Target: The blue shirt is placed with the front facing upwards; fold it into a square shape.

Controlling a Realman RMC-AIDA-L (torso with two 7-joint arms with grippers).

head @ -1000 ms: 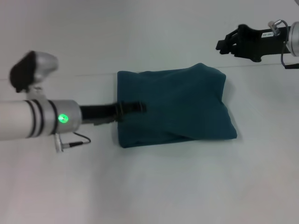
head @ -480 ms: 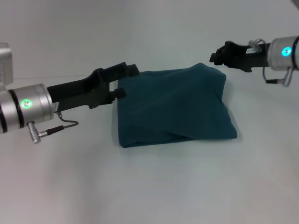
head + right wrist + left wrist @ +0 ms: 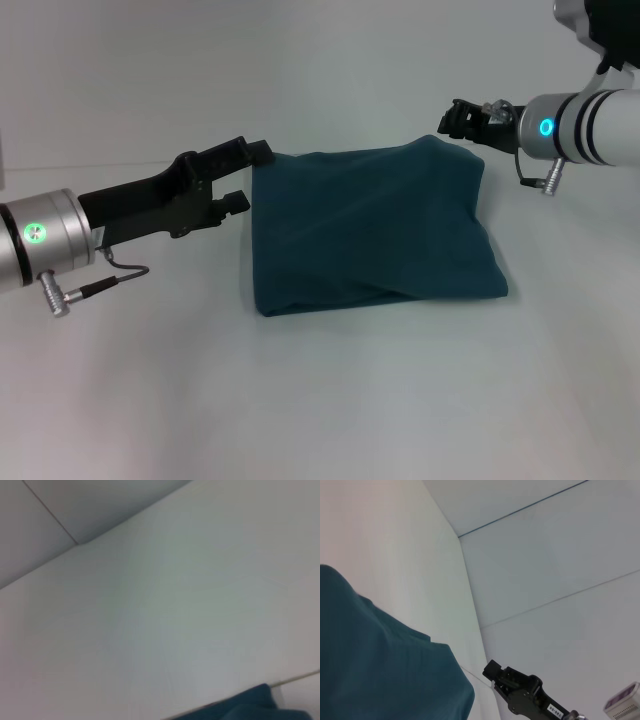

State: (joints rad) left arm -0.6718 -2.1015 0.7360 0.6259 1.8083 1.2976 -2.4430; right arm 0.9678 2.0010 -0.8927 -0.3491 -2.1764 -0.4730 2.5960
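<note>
The left gripper [image 3: 243, 175] hangs just off the left edge of the blue shirt [image 3: 372, 225], its two black fingers [image 3: 224, 153] spread apart with a clear gap between them and nothing held; whether the tips touch the cloth or stop just short of it cannot be told. Its silver wrist with a green light reaches in from the left side of the table [image 3: 320, 400]. The right gripper [image 3: 452, 118] hovers by the shirt's far right corner, pointing toward the cloth; its fingers are nearly together.

The blue shirt lies folded into a thick, roughly rectangular bundle at the middle of the table, slightly toward the far edge. Its near edge runs a little askew, and a diagonal crease crosses the top layer. No print or collar shows on the upper face.

In the left wrist view the shirt [image 3: 380, 670] fills the lower part as a dark teal mass, and the right gripper [image 3: 492, 670] shows farther off beyond it. The right wrist view takes in mostly bare table [image 3: 160, 605], with a small corner of the shirt [image 3: 250, 705] at its border.
</note>
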